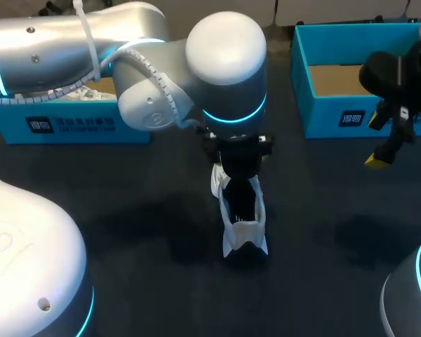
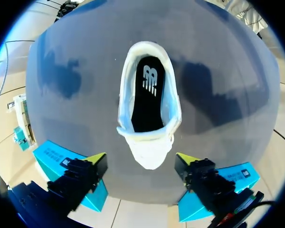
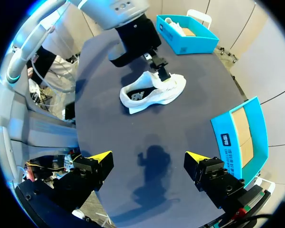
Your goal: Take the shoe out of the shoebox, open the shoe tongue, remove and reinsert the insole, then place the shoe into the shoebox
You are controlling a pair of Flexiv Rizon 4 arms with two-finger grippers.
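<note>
While the shoe (image 1: 243,214) lies mid-table under wide left fingers (image 2: 97,160), right fingers (image 3: 102,156) hang wide near the open shoebox (image 1: 337,116).

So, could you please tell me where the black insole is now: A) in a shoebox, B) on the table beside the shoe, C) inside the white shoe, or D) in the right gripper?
C: the left wrist view shows the black insole lying inside the white shoe, ahead of the open left gripper.
</note>
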